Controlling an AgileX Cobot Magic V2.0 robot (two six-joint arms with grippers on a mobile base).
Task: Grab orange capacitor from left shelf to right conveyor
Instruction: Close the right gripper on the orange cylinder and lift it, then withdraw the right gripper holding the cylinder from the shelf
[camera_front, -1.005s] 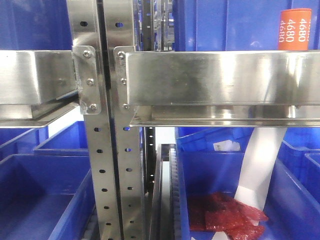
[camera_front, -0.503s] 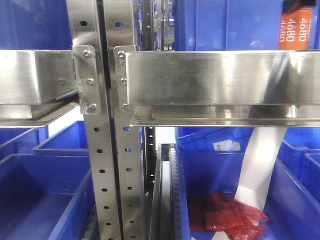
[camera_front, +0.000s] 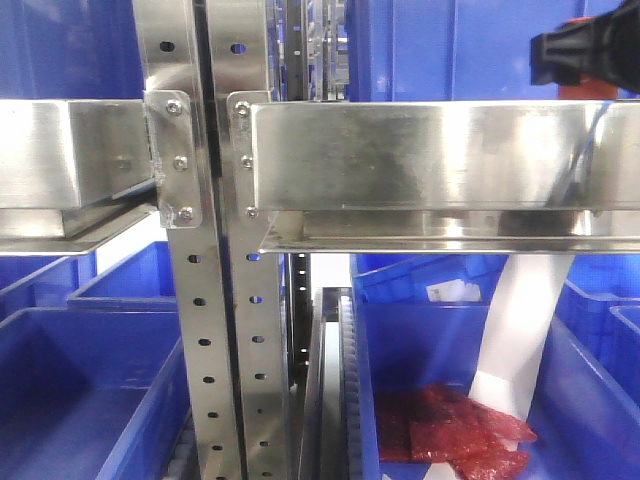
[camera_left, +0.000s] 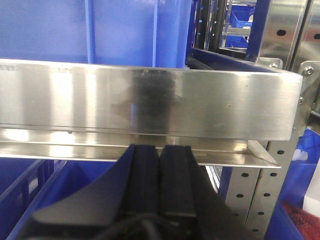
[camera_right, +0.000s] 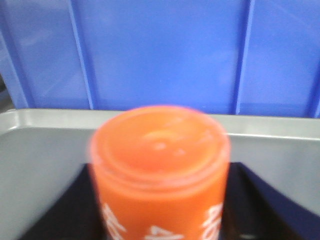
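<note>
The orange capacitor (camera_right: 160, 165) fills the middle of the right wrist view, upright, with white print on its side. My right gripper (camera_right: 160, 200) is shut on it, a dark finger pressed against each side. In the front view the right gripper (camera_front: 585, 55) is a black shape at the top right, above the left shelf's steel rail (camera_front: 400, 155), and hides nearly all of the capacitor. My left gripper (camera_left: 160, 150) is shut on nothing, just below a shelf rail (camera_left: 150, 100). The right conveyor is out of view.
A blue bin wall (camera_right: 160, 50) stands close behind the capacitor, over a grey ledge (camera_right: 45, 145). Perforated steel posts (camera_front: 215, 350) run down the middle. Lower blue bins (camera_front: 90, 400) sit left and right. Red packets (camera_front: 450, 430) and a white strip (camera_front: 520, 330) lie in the right one.
The capacitor stood uncovered at the top right a second ago. The black right gripper has since come down from above and now covers it.
</note>
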